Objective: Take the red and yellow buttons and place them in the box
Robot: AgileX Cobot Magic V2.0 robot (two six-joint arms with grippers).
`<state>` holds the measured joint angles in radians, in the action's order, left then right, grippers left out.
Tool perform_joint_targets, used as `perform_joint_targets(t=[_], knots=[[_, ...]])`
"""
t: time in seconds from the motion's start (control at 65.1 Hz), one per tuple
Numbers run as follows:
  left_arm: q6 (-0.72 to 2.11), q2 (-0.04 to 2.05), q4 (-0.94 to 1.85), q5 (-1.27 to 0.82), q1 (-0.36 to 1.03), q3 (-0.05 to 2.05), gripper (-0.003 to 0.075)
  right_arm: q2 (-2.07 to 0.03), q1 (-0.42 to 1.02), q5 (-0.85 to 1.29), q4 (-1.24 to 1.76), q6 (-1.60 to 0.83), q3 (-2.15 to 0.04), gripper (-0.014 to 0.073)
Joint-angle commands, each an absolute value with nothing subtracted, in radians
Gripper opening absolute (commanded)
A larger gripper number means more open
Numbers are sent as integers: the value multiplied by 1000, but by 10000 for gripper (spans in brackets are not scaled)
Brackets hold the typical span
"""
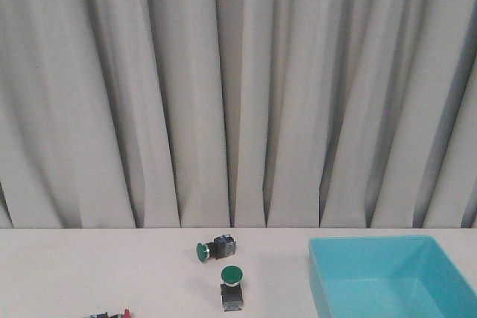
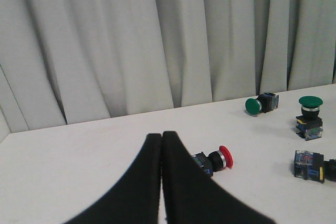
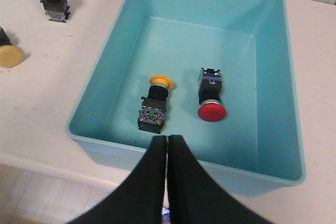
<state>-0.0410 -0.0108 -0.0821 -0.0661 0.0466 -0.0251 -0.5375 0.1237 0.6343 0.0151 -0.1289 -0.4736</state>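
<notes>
A yellow button [image 3: 155, 103] and a red button [image 3: 210, 98] are seen lying in the box [image 3: 105, 90]. The left gripper [image 2: 161, 139] and right gripper [image 3: 167, 141] are both pressed together, with nothing held.

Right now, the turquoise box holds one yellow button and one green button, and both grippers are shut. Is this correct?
Not quite. In the right wrist view the box holds a yellow button and a red button, not a green one. The green buttons stand on the table outside it. Both the left gripper and the right gripper are shut.
</notes>
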Motion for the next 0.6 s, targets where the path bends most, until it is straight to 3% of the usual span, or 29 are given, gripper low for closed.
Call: perform_joint_targets(t=[0.0, 0.215, 0.445, 0.583], knots=[[-42, -25, -73, 18, 48, -74, -8, -539, 118, 575, 11, -129, -498, -8], [-42, -25, -73, 17, 48, -73, -8, -484, 110, 509, -24, -128, -470, -6], [-42, -25, -73, 17, 48, -73, -8, -152, 2, 37, -17, -126, -104, -6], [-42, -25, -73, 17, 48, -73, -8, -29, 2, -98, -10, -118, 40, -6]])
